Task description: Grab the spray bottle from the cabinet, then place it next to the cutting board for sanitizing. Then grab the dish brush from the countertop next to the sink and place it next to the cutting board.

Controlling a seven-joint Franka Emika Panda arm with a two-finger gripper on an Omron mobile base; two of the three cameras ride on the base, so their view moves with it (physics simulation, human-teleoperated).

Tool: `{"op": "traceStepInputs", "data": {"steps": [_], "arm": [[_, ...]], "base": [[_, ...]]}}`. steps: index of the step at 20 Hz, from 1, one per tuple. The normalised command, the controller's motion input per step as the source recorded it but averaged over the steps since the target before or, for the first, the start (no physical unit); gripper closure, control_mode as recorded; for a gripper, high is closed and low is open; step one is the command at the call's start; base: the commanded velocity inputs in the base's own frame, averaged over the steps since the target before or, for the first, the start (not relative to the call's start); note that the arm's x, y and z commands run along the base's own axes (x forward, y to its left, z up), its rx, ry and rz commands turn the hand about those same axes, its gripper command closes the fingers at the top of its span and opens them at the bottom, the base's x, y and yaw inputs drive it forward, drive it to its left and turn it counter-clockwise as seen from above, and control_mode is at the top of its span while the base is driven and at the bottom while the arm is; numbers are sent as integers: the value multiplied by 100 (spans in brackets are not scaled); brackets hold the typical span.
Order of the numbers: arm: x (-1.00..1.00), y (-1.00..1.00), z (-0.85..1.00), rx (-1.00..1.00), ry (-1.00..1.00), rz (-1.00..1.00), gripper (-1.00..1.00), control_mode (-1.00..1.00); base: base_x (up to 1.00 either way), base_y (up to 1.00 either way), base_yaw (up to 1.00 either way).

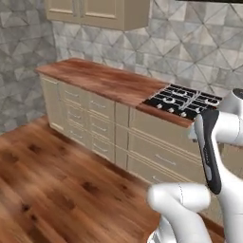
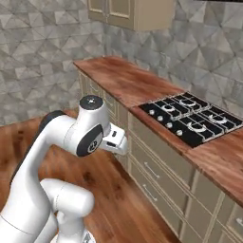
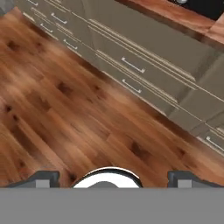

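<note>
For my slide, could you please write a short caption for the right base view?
White arm folded low before beige drawer units, beside a reddish-brown countertop with a black gas stove.

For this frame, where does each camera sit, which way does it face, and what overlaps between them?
Left base view: behind the arm's left, facing the countertop, stove and drawers; arm at lower right.
Right base view: behind the arm's right, facing the same countertop and stove; arm at lower left.
Hand view: on the hand, looking down at the floor and drawers; fingers apart, nothing between.
All three share the drawers.
</note>
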Motion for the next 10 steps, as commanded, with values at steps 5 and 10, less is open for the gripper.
{"op": "traceStepInputs", "data": {"steps": [5, 10], "arm": [[0, 0, 0, 0, 0, 0, -100, 100], [0, 0, 0, 0, 0, 0, -100, 100]], "base": [[1, 23, 93], [5, 0, 100]]}}
